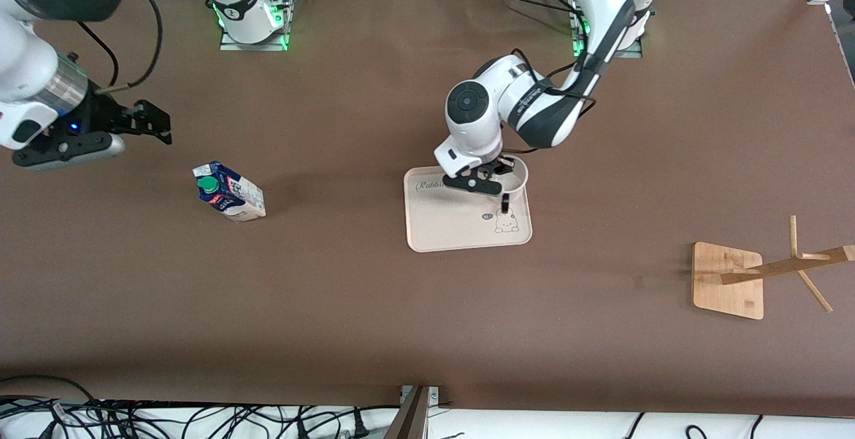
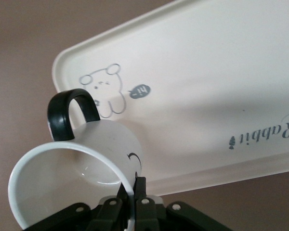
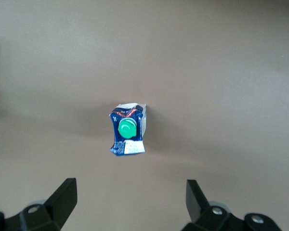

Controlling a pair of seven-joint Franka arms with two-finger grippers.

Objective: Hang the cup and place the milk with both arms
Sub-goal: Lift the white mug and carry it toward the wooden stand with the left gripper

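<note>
The cup (image 1: pixel 518 173), white with a black loop handle, is at the corner of the cream tray (image 1: pixel 461 228). My left gripper (image 1: pixel 493 184) is shut on the cup's rim. In the left wrist view the fingers (image 2: pixel 145 192) pinch the rim of the cup (image 2: pixel 103 149), one inside and one outside, over the tray (image 2: pixel 207 96). I cannot tell whether the cup touches the tray. The milk (image 1: pixel 229 192) stands on the table toward the right arm's end. My right gripper (image 1: pixel 159 126) is open and empty, high over the table beside the milk. The right wrist view shows the milk (image 3: pixel 128 130) between the spread fingertips (image 3: pixel 67 190).
A wooden rack (image 1: pixel 728 282) with slanted pegs stands toward the left arm's end of the table, nearer the front camera than the tray. The tray has a bear drawing (image 1: pixel 506 223). Cables lie along the table's front edge.
</note>
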